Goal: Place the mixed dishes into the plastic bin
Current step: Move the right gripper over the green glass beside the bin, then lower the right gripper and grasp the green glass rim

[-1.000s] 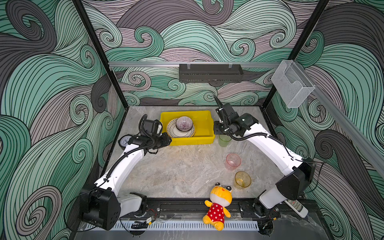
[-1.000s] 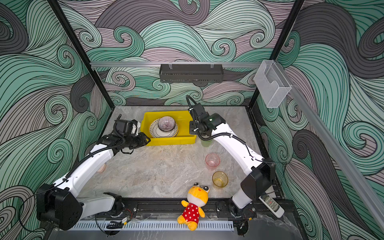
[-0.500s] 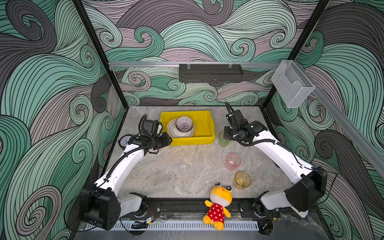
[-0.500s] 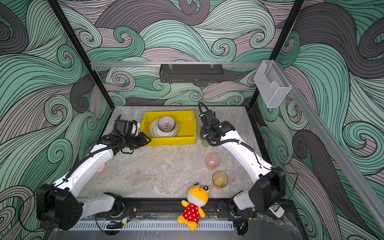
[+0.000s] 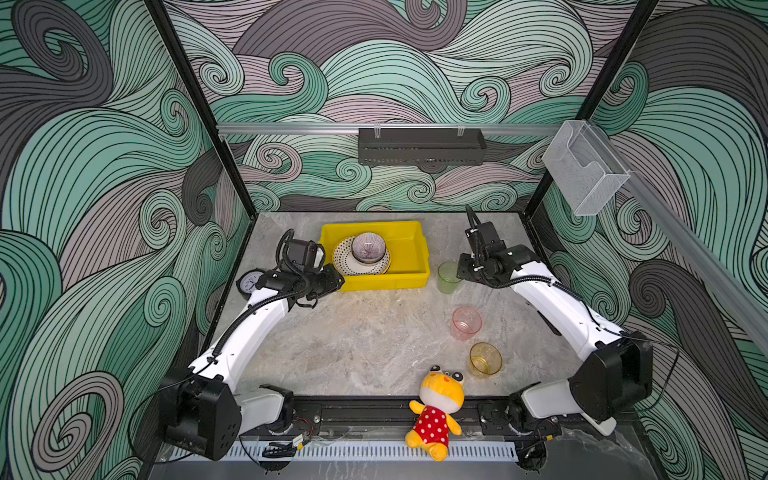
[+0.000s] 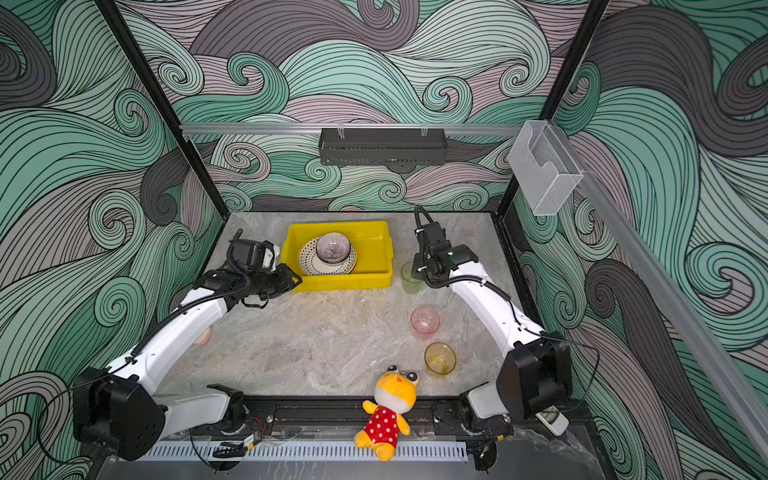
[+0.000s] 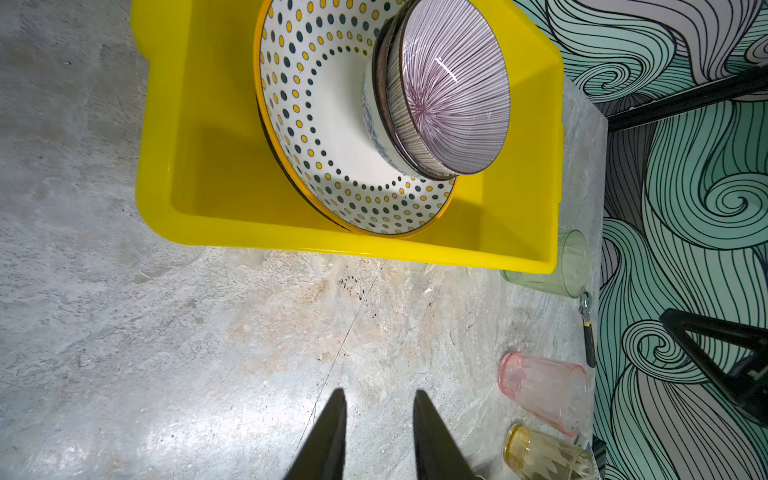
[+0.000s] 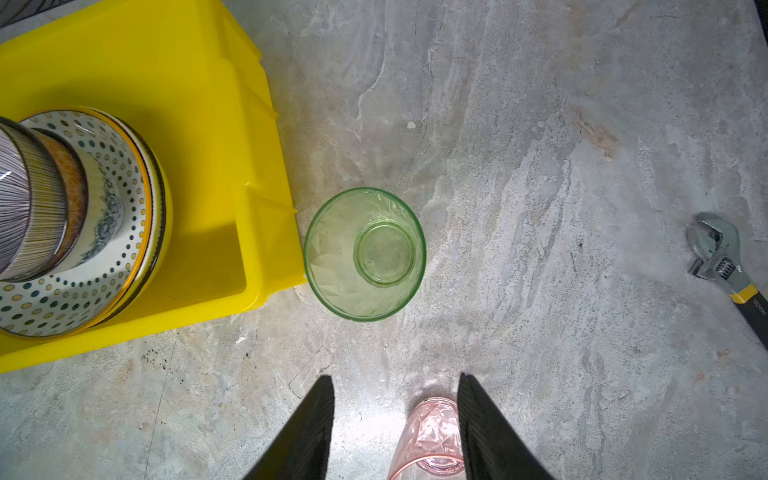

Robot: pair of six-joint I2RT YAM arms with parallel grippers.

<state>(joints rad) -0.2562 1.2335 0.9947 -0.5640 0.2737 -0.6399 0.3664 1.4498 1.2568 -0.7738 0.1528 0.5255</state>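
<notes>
Both jaw pairs stand apart, empty. Centre your right gripper [image 8: 395, 377] over the green cup [image 8: 365, 253], just right of the yellow bin [image 8: 249, 137]; keep your left gripper [image 7: 378, 392] clear.

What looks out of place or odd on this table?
An adjustable wrench lies on the table, apart from the green cup: a tool among dishes. A yellow plush toy lies across the front rail. Nothing looks spilled or broken.
</notes>
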